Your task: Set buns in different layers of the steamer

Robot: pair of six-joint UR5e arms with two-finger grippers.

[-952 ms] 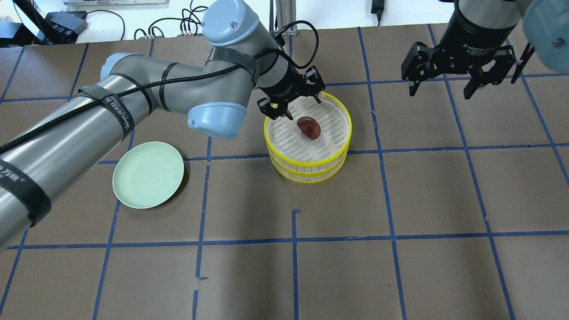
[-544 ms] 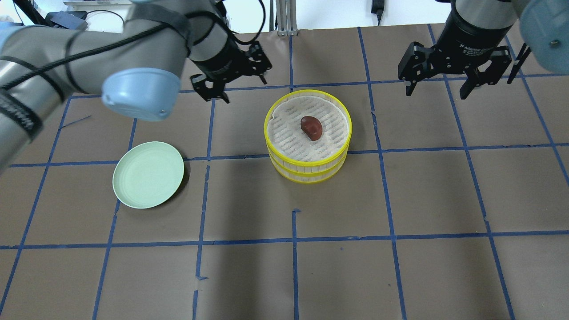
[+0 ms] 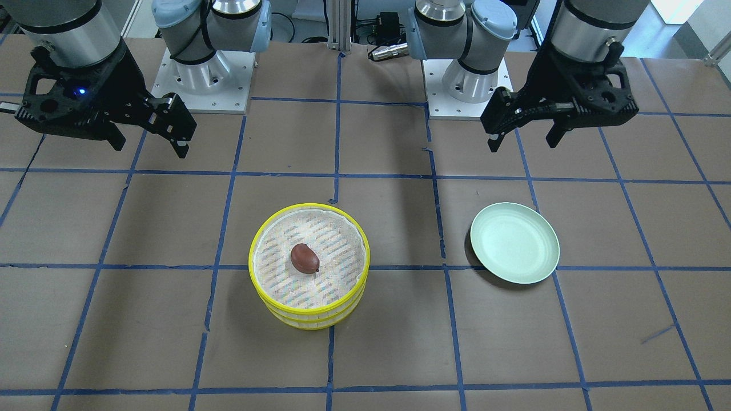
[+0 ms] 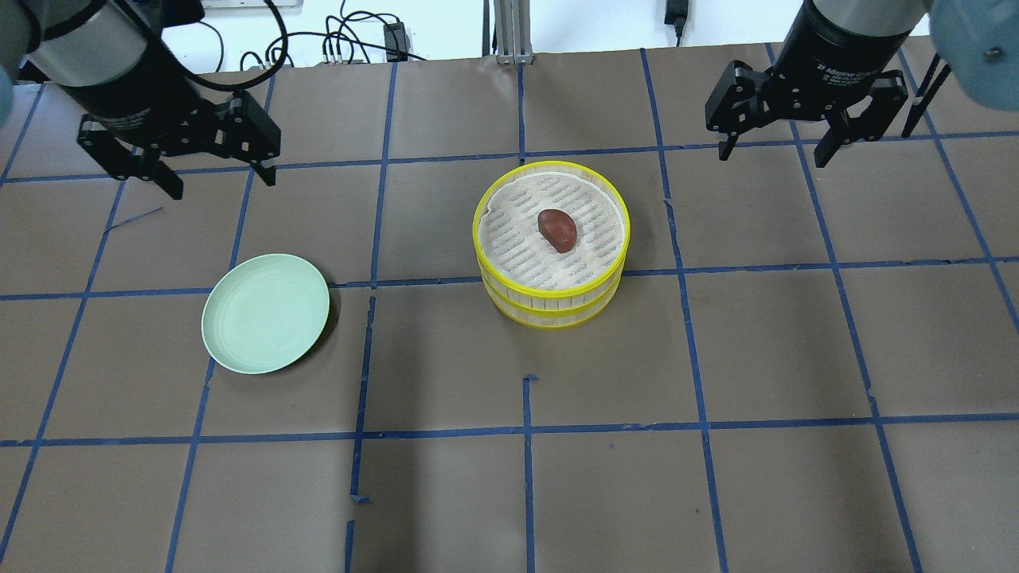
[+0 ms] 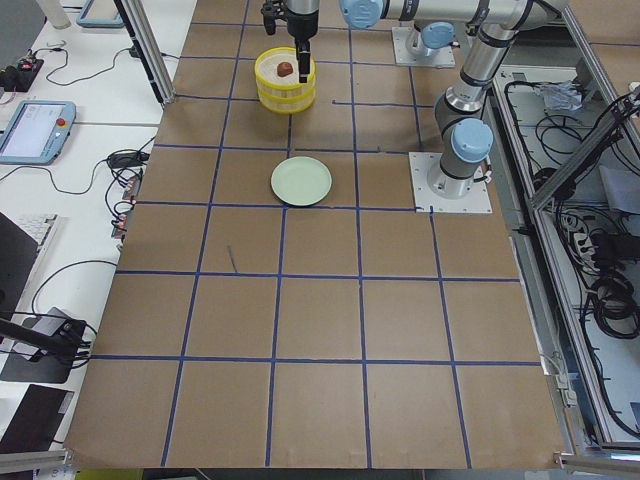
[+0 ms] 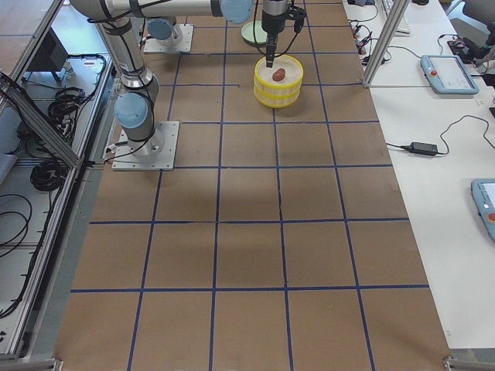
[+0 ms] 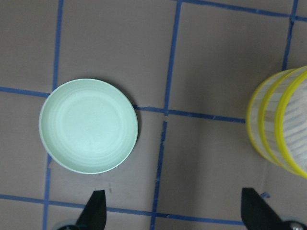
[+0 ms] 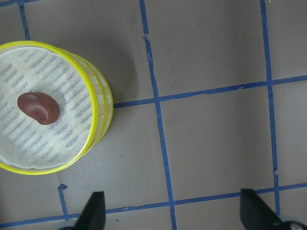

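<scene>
My left end effector [image 4: 223, 183] and right end effector [image 4: 770, 157] both hang empty with fingers apart. The brown bun [image 4: 556, 230] lies between and below them on the top steamer tray [image 4: 549, 305]; I can't see a white bun. I judge it light, soft and smooth, so I'd pinch gently across its narrow middle.

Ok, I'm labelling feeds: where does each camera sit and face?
Front-facing: across the table, facing both bases.
Overhead: behind robot, looking down; left gripper, right gripper.
Exterior left: table's end; left arm nearer.
Exterior right: opposite end; right arm nearer.
Left wrist: down onto plate; fingertips.
Right wrist: down onto bun; fingertips.
Both wrist views share the steamer.
</scene>
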